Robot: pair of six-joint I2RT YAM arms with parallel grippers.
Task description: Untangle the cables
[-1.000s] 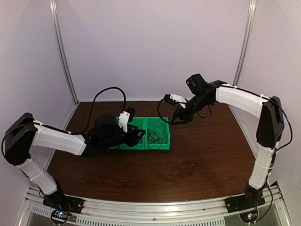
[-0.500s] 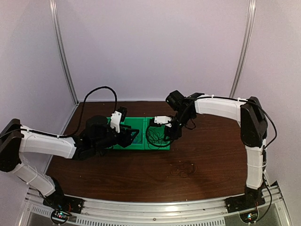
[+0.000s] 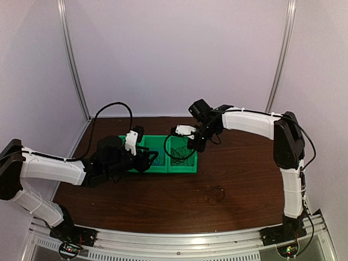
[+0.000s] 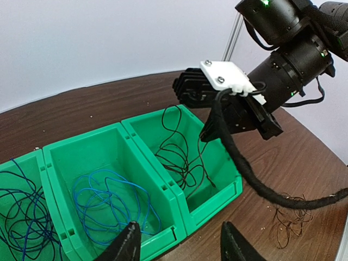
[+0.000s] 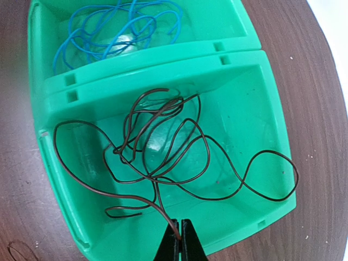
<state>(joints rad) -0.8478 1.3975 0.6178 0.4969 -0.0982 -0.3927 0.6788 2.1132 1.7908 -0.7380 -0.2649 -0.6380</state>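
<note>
Right jaws held black wire [image 5: 163, 157]
Right jaws were pressed together on one strand of the black wire, looped in the right-hand green bin [image 5: 274, 109]; left jaws stood spread by the blue wire [image 4: 109, 198]. Risk: pulling could tighten the crossed loops or drag the light bin along.

Robotics laboratory test cell. The setting is indicated by plain pale walls [image 3: 174, 54] framed by aluminium posts [image 3: 73, 65], and by an aluminium rail [image 3: 179, 239] fixed along the near edge of a brown wooden table [image 3: 239, 174]. A left arm [image 3: 51, 166] and a right arm [image 3: 255, 122] are bolted to this rail. Green bins [image 3: 163, 167] of cables [image 5: 124, 152] are set toward the far edge.
</note>
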